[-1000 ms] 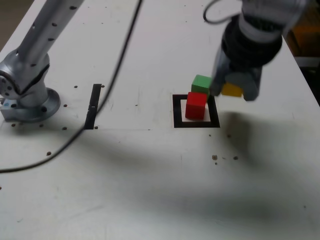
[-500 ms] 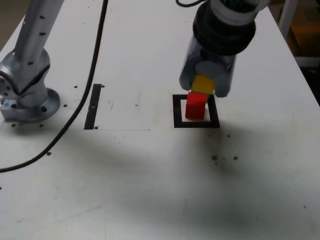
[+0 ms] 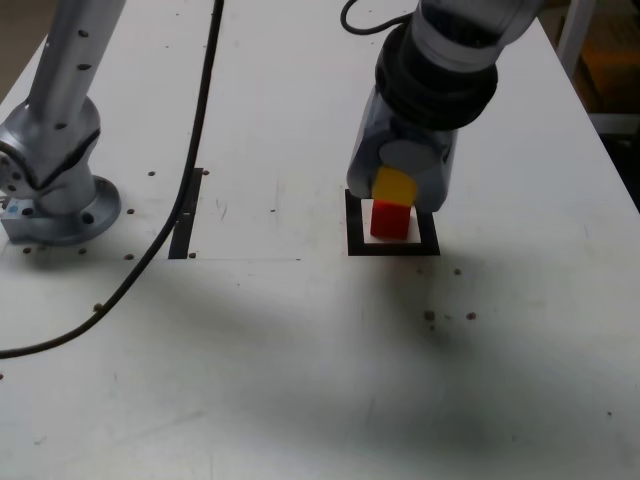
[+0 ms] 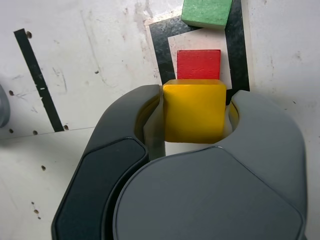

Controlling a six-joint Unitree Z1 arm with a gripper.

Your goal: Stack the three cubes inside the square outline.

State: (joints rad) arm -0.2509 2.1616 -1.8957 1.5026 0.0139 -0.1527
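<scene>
The grey gripper, clamping the matte yellow cube, has moved over the red cube, hiding the green cube in the exterior view.

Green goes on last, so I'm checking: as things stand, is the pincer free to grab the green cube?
Probably not yet: the pincer is shut on the yellow cube above the red cube. The green cube itself looks unobstructed.

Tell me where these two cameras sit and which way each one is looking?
Exterior view: off the arm, above the table, looking down at the square outline; shows the arm's base, cable and gripper.
Wrist view: on the wrist, looking down past the gripper at the table.
Shared: yellow cube clamped above the red cube, the outline, the black tape strip. Green cube shows only in the wrist view.
</scene>
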